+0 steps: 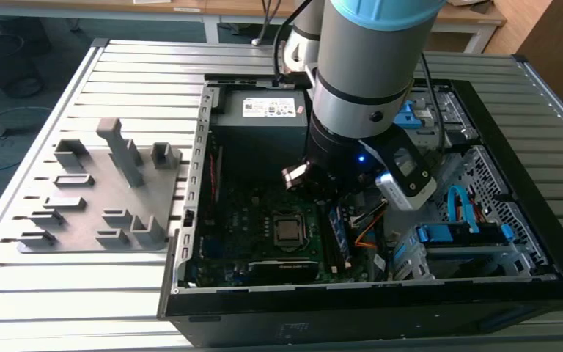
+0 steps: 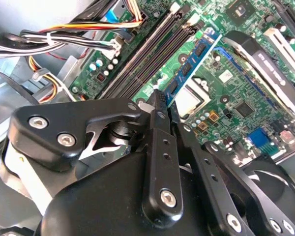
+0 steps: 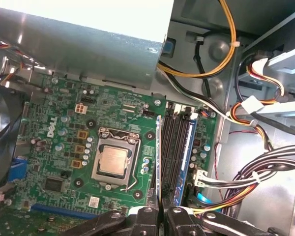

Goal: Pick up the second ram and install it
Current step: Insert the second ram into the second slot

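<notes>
The pincer (image 3: 160, 214) is pressed on the second ram (image 3: 158, 162), holding it on edge inside the open computer case (image 1: 516, 286), right above the memory slots (image 3: 179, 142) beside the CPU socket (image 3: 114, 161). The stick's long axis runs parallel to the slots and points straight away from the pincer; another blue memory stick (image 2: 191, 61) sits in a neighbouring slot.

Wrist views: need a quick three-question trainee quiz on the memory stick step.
1. True or false: the gripper is shut on the memory stick.
2. The stick is nearest to: A the power supply, B the memory slots beside the processor socket, C the drive cage.
3. Fill in: the grey tray sits outside the case, on the exterior view's ____.
Key: 1 true; 2 B; 3 left.
</notes>
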Motion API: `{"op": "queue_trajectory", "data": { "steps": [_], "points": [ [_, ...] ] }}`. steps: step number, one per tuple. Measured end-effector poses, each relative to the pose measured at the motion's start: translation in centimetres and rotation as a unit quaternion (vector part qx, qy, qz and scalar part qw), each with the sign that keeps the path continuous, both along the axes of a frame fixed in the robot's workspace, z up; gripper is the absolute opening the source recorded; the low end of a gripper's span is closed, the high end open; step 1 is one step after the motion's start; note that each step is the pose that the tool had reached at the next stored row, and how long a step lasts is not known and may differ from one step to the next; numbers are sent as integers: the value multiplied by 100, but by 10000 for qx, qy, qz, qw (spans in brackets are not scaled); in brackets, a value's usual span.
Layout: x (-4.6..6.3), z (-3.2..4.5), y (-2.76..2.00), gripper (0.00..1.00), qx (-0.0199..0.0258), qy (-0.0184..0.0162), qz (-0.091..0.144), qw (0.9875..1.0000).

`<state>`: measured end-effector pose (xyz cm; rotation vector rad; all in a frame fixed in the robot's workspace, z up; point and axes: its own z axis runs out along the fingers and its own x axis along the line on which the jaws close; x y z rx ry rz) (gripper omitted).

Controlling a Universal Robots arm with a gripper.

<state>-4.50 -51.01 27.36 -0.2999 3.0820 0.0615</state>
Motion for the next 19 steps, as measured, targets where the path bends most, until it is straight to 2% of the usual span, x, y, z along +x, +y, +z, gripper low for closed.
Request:
{"op": "queue_trajectory", "data": {
  "steps": [19],
  "points": [
    [0,-2,0,14,0,0,-396,9992]
  ]
}}
